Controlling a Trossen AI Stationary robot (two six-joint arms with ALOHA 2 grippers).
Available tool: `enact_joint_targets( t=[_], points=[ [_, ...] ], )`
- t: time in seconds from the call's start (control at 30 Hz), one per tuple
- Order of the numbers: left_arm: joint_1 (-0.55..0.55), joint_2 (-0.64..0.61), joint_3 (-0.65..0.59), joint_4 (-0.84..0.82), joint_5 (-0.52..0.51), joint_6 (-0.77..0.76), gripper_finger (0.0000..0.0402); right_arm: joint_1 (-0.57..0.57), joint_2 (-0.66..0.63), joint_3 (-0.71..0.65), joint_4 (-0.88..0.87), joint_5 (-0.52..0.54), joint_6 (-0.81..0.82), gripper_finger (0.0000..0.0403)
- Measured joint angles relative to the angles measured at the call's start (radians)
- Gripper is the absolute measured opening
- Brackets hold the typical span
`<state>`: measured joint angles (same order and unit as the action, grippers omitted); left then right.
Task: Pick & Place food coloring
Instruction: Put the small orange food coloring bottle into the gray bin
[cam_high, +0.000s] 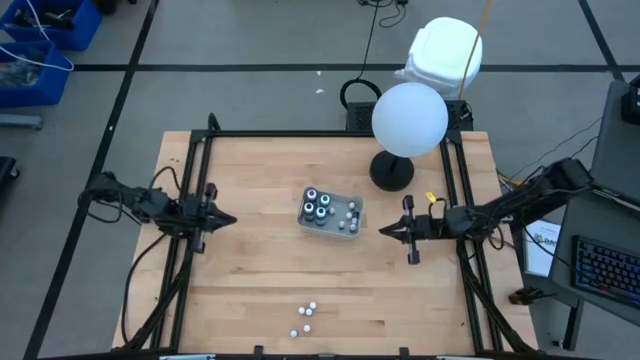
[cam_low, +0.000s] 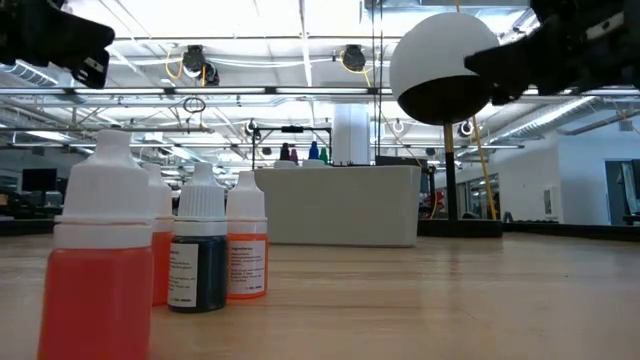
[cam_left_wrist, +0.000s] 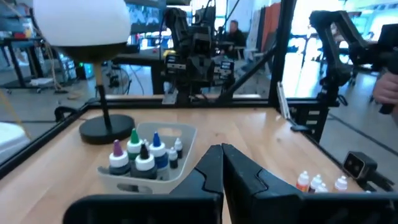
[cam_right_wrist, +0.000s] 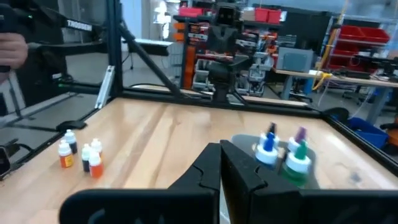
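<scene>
Several food coloring bottles (cam_high: 320, 205) with coloured caps stand upright in a shallow grey tray (cam_high: 347, 230) at the table's middle; both wrist views show them (cam_left_wrist: 140, 158) (cam_right_wrist: 283, 152). Several small white-capped dropper bottles (cam_high: 308, 318) (cam_low: 200, 250) stand on their bases near the table's near edge, some orange-red, two dark. My left gripper (cam_high: 232, 219) (cam_left_wrist: 222, 148) hovers shut, left of the tray. My right gripper (cam_high: 383, 232) (cam_right_wrist: 219, 146) hovers shut, right of it. Both point level at the tray and hold nothing.
A lamp with a white globe (cam_high: 410, 118) stands on a black round base (cam_high: 392, 172) just beyond the tray's right end. Black frame rails (cam_high: 190, 250) run along the table's left, right and far edges. A person's hand (cam_left_wrist: 388, 93) shows beyond the table.
</scene>
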<state>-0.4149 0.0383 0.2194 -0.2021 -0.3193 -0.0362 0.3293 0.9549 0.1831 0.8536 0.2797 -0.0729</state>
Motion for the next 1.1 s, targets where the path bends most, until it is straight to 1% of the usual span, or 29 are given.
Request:
enact_joint_targets(
  t=[0.07,0.2,0.3,0.33,0.47,0.57,0.67,0.77,0.87,1.0,1.1],
  points=[
    [0.0,0.011,-0.043,0.077,0.006,0.009,0.0006,0.0,0.051,0.048,-0.01,-0.023,-0.007,0.0],
    [0.0,0.028,-0.136,0.211,0.007,0.015,0.0004,0.001,0.191,0.17,-0.06,-0.033,-0.019,0.0],
    [0.0,0.033,-0.2,0.331,0.007,0.04,0.0018,0.002,0.306,0.283,-0.103,-0.086,-0.018,0.0],
    [0.0,0.033,-0.21,0.346,0.005,0.049,0.0025,0.002,0.347,0.323,-0.111,-0.108,-0.018,0.0],
    [0.0,0.04,-0.209,0.343,0.004,0.069,0.0044,0.016,0.502,0.49,-0.165,-0.165,-0.02,0.0],
    [0.0,0.04,-0.209,0.337,0.004,0.061,0.0052,0.037,0.616,0.622,-0.258,-0.201,-0.044,0.0004],
    [0.0,0.04,-0.209,0.324,0.004,0.072,0.0055,0.065,0.724,0.758,-0.369,-0.206,-0.075,0.0017],
    [0.0,0.04,-0.209,0.325,0.003,0.134,0.0055,0.093,0.811,0.869,-0.431,-0.205,-0.081,0.0036],
    [0.0,0.04,-0.209,0.367,0.003,0.192,0.0055,0.126,0.877,0.923,-0.416,-0.203,-0.049,0.0061],
    [0.0,0.04,-0.209,0.388,0.003,0.188,0.0055,0.165,0.944,0.926,-0.336,-0.199,-0.044,0.01],
    [0.0,0.046,-0.209,0.383,0.003,0.185,0.0055,0.179,0.98,0.924,-0.311,-0.134,-0.044,0.0125]
  ],
)
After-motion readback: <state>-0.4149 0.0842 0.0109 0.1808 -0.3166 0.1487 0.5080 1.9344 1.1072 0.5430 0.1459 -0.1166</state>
